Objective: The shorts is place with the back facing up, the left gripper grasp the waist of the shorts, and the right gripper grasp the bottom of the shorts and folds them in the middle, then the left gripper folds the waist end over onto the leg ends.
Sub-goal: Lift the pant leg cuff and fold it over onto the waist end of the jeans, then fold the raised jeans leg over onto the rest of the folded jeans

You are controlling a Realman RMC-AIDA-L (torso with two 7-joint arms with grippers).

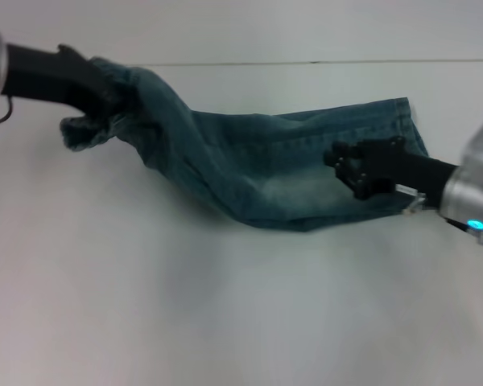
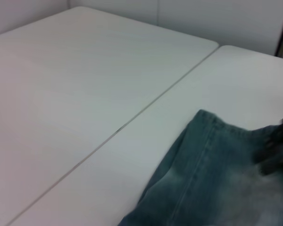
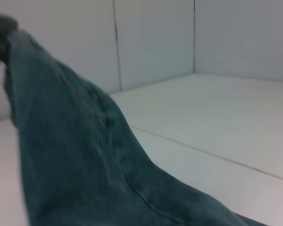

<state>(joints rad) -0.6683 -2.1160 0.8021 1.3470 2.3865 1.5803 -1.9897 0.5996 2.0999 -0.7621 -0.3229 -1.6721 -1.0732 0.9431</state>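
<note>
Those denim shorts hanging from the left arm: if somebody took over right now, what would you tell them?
Left gripper: shut on the waist, raised above the table.
Right gripper: closing on the bottom of the shorts, low near the table.
The shorts hang from the left gripper, middle sagging to the surface.
Done: waist end grasped; the shorts look doubled lengthwise.
Left: lay them flat, then the left gripper carries the waist over onto the leg ends.

Left gripper (image 1: 97, 100) fingers buried in bunched waist (image 1: 84, 129), right arm (image 1: 475, 197) cut off at frame edge
</note>
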